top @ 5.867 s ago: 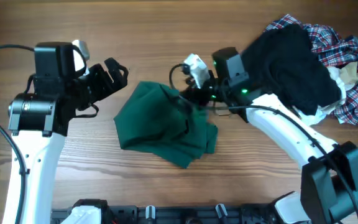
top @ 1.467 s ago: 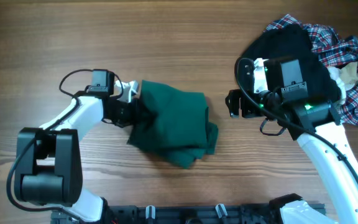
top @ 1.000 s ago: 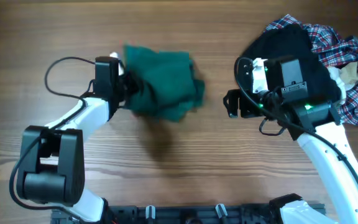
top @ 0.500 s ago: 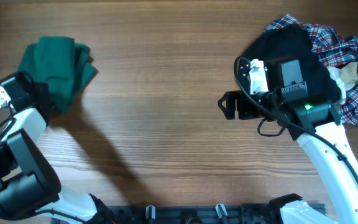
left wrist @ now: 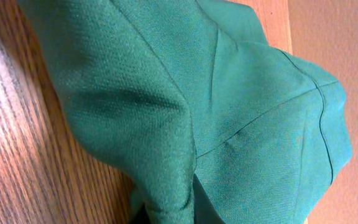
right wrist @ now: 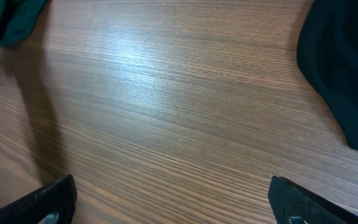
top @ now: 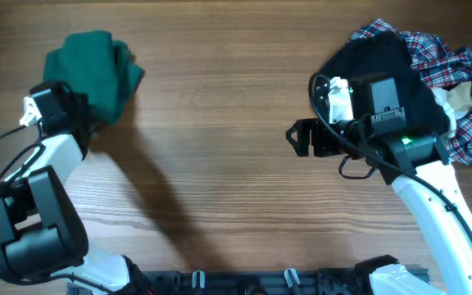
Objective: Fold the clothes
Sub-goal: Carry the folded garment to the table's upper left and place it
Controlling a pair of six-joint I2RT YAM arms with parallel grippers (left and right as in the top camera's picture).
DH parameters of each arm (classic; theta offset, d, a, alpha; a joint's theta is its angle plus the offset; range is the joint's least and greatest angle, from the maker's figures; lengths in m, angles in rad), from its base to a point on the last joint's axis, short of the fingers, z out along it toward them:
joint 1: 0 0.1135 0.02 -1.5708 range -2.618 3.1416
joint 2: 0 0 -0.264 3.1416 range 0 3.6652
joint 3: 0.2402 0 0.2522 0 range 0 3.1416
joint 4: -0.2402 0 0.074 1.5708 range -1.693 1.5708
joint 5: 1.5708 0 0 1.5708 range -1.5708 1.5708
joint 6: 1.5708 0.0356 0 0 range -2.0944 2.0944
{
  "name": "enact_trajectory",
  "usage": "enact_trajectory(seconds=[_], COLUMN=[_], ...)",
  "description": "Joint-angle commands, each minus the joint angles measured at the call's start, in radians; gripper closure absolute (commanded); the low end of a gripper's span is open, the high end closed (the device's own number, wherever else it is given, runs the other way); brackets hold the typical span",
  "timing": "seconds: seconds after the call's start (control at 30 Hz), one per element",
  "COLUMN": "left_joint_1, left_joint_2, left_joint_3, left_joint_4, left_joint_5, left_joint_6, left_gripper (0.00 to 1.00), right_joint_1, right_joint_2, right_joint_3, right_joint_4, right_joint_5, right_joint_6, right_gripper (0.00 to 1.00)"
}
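Note:
The clothes, one dark green garment [top: 93, 72], hang bunched at the far left, lifted off the wooden table [top: 220, 164] with a long shadow under them. My left gripper [top: 80, 123] is shut on a fold at the bundle's lower edge. In the left wrist view the green cloth [left wrist: 185, 106] fills the frame, and its pinched fold runs down into my left gripper [left wrist: 176, 214], whose fingers are mostly hidden. My right gripper [top: 298, 139] stands wide open and empty over bare wood right of centre. Only its two dark fingertips [right wrist: 48, 198] show at the bottom corners of the right wrist view.
A black garment [top: 383, 74] lies piled on a red-blue-white plaid shirt [top: 457, 57] at the back right, just behind my right arm. The black garment's edge [right wrist: 347, 74] shows in the right wrist view, and a corner of the green cloth [right wrist: 5, 18] at its top left.
My left arm has swung the green garment from the table's middle to the far left, holding it all the way. The right gripper has moved to the right, still open.

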Motion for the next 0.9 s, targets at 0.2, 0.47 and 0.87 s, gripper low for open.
enact_trajectory(seconds=[0.2,0.47,0.87], left_joint_1=[0.0,-0.006,0.107], left_joint_2=[0.111,0.163,-0.114], left_joint_3=[0.006,0.007,0.007], left_joint_4=[0.158,0.234,-0.276], left_joint_5=[-0.06,-0.009,0.133], left_joint_6=[-0.013,-0.006,0.068], left_gripper=[0.96,0.67,0.0], right_joint_1=[-0.002,-0.002,-0.002], right_joint_2=[-0.004,-0.004,-0.004], right_joint_3=[0.023,0.023,0.023], right_joint_4=[0.008,0.026,0.048], right_joint_5=[-0.02,-0.02,-0.02], right_joint_6=[0.001,0.002,-0.02], right_gripper=[0.0,0.0,0.0])
